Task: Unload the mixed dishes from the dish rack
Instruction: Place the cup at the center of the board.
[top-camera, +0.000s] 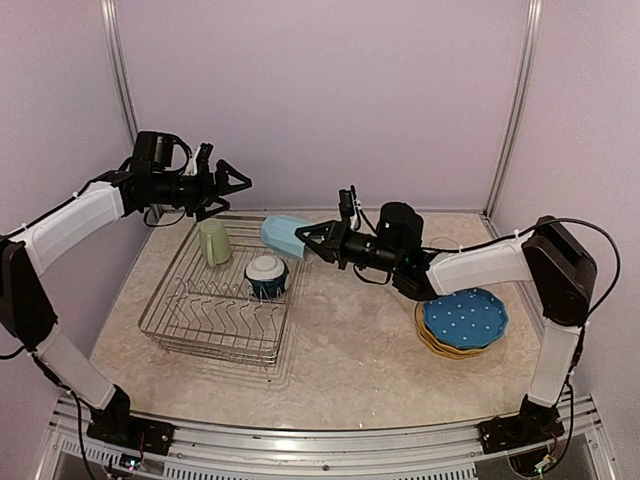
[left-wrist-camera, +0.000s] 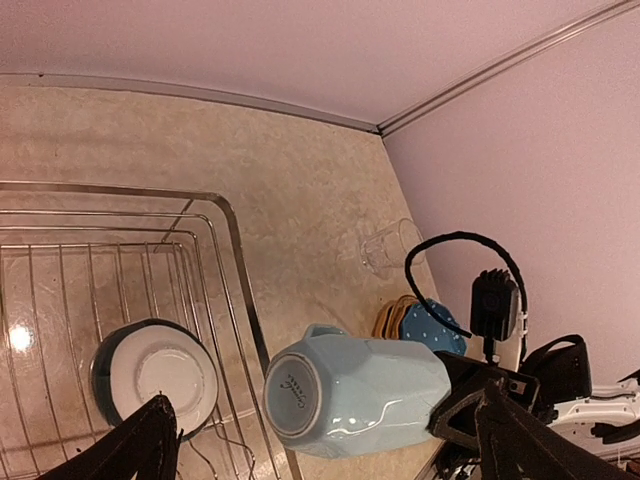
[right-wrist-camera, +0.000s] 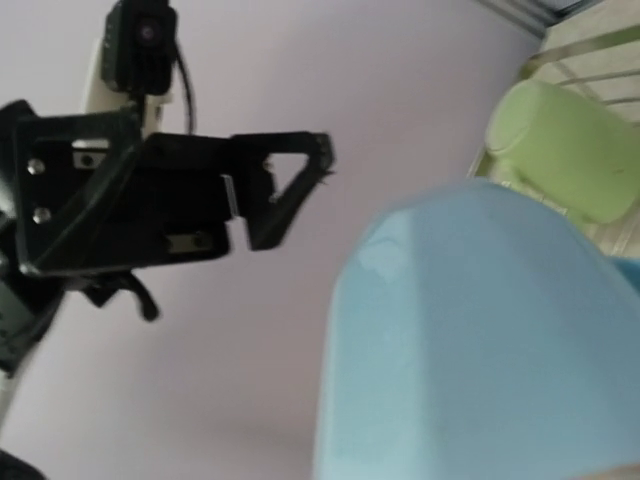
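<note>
Trouble comes if your right gripper (top-camera: 306, 240) slips. It pinches the light blue mug (top-camera: 282, 236) sideways, up over the far right corner of the dish rack (top-camera: 160, 325). A drop could crack the bowl (top-camera: 267, 275) below. Your left gripper (top-camera: 236, 183) hangs open, far left.

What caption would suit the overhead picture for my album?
Right gripper holds a blue mug by the rack; green mug and bowl sit inside, plates stacked aside.

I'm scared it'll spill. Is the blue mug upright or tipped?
Tipped. The blue mug lies sideways in the right gripper, base facing the left wrist camera.
</note>
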